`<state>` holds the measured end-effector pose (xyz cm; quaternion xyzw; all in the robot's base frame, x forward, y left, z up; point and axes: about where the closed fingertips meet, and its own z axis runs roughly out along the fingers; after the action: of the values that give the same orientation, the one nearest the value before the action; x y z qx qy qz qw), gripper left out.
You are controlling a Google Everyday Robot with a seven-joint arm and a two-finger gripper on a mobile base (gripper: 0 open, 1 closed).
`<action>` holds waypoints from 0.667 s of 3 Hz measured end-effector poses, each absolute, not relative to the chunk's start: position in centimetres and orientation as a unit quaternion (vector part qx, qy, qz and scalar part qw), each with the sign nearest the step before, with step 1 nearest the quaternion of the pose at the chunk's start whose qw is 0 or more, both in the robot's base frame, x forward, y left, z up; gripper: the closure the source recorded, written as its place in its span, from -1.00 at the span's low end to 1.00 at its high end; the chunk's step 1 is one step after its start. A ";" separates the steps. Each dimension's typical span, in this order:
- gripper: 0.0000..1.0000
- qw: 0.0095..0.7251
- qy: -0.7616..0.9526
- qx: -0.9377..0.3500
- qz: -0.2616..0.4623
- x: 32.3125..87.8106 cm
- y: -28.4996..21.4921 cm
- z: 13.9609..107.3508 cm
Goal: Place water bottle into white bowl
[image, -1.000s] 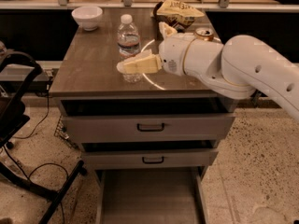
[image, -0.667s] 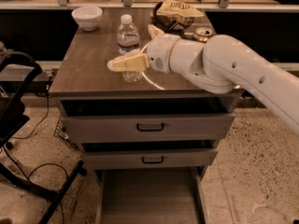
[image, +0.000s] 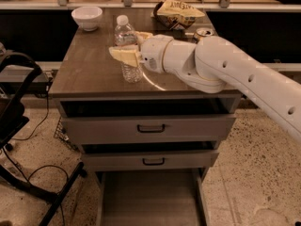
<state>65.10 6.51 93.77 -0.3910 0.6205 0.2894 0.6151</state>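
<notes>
Your gripper [image: 126, 44] sits at the middle of the water bottle [image: 131, 70], around its label band, with the white arm [image: 221, 69] reaching in from the right across the wooden tabletop [image: 84, 74]. You cannot tell from this view whether the gripper has clamped on the bottle or only surrounds it. The bottle stands upright, its base on the tabletop and its white cap above the gripper. The white bowl [image: 86, 17] is well apart from the gripper, beyond it and to the left, near the table's far left corner. Behind the arm, to the gripper's right, lie a crumpled snack bag [image: 178, 11] and a drink can [image: 203, 33]. Below the gripper are the table's three drawers [image: 150, 126].
</notes>
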 end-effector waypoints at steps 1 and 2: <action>0.59 0.615 0.619 -0.393 0.291 65.0 6.9 93.8; 0.99 0.614 0.618 -0.394 0.292 64.9 7.1 93.9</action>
<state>64.94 7.07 93.87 -0.3938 0.6184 0.2919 0.6142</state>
